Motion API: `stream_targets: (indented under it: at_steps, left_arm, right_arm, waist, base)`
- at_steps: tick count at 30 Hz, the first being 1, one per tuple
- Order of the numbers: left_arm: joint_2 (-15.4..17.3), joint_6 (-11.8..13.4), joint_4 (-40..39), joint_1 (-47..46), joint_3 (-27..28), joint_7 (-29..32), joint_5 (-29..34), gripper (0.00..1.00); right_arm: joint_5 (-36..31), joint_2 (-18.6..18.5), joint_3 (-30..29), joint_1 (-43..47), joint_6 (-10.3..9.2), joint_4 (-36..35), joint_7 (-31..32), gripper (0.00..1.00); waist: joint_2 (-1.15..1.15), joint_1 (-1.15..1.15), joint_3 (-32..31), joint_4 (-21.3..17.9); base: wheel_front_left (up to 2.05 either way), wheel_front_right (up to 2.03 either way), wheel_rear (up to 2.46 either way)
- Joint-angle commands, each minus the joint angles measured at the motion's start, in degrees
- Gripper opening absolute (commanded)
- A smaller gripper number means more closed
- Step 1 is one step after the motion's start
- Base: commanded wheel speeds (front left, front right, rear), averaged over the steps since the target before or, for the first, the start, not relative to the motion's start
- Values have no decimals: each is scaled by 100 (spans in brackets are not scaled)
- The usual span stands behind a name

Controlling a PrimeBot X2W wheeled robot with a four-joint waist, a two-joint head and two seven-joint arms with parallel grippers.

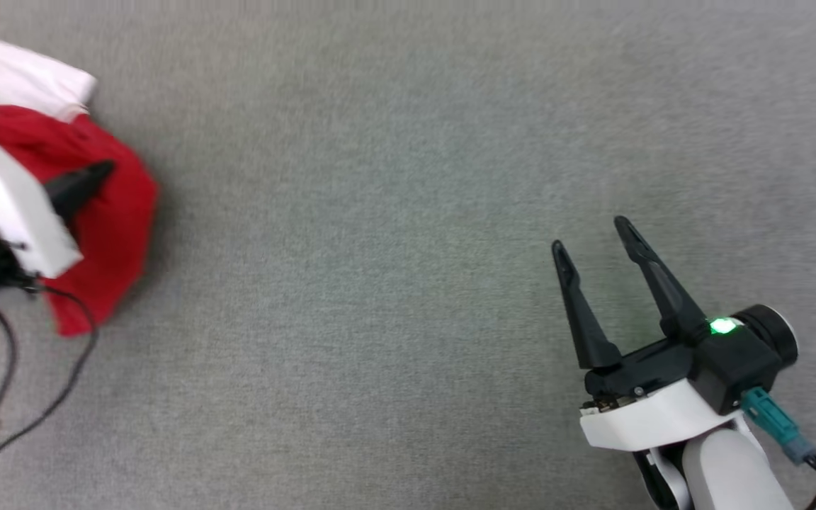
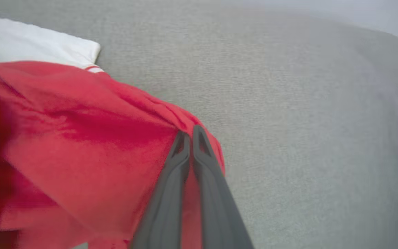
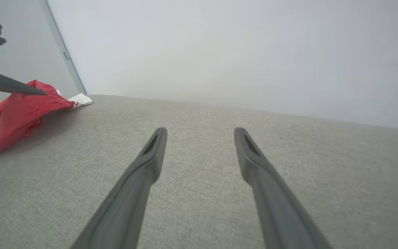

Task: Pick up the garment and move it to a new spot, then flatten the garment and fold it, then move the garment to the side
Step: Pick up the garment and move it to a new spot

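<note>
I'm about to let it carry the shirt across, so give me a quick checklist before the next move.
1. Left pincer shut on the garment: ok.
2. Red cloth pinched between its fingers: ok.
3. Right pincer open, holding nothing: ok.
4. Bare grey surface for a new spot: ok.
5. Garment wholly off the surface: not ok, white sleeve lies on it.
6. Grip will bear the full weight: cannot tell.

garment (image 1: 117, 212): 1 | grippers: 2, left gripper (image 2: 191, 131), right gripper (image 1: 590, 234) | grey surface (image 1: 380, 283): 1
</note>
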Motion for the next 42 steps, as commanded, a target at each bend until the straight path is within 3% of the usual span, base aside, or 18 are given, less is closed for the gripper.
stream_targets:
  at_steps: [1,9,17,21,22,26,27,28,32,36,42]
  left_arm:
    - [-63,-7,-88,23,-83,-61,51,0]
    - [-852,-7,-563,-192,-861,-355,276,0]
    - [-2077,-8,-617,-319,-1765,-528,744,0]
    - [-2713,-8,-443,-330,-2231,-638,914,0]
    - [-3053,-8,-347,-315,-2457,-713,961,0]
    - [-3597,-8,-41,-225,-3019,-906,1051,0]
    - [-3633,-8,29,-241,-3104,-978,1128,81]
    - [-3657,-7,124,-239,-3173,-1055,1168,100]
    - [-3587,-8,374,-293,-3277,-1431,1255,100]
    - [-3402,-7,537,-373,-3008,-2063,1247,100]
    - [-2856,213,682,-532,-2498,-3087,1589,100]
  right_arm:
    - [45,-10,-38,41,-2,16,-10,100]
    - [313,-9,-243,126,-2,-4,-10,100]
    - [463,-6,-587,178,-2,-132,-11,100]
    - [534,-3,-827,160,-2,-186,-10,100]
    - [587,-3,-966,167,-2,-203,-10,100]
    - [685,-2,-1094,184,-2,-195,-11,100]
    - [688,-3,-1091,199,-2,-192,-11,100]
    - [688,-2,-1064,208,-2,-183,-11,100]
    - [675,-3,-998,237,-2,-146,-11,100]
    - [601,-3,-980,284,-2,-125,-11,100]
    - [464,-3,-1084,414,-2,-73,-11,100]
  waist:
    - [0,0,-246,-177]
    - [0,0,-662,-663]
    - [0,0,-776,-1215]
    - [0,0,-751,-1456]
    - [0,0,-742,-1545]
    - [0,0,-742,-1670]
    - [0,0,-751,-1675]
    - [0,0,-762,-1673]
    - [0,0,-842,-1548]
    - [0,0,-990,-1304]
    - [0,0,-1331,-748]
  base:
    - [0,0,0]
    - [0,0,0]
    - [0,0,0]
    - [0,0,0]
    - [0,0,0]
    - [0,0,0]
    - [0,0,0]
    - [0,0,0]
    - [0,0,0]
    - [0,0,0]
    - [0,0,0]
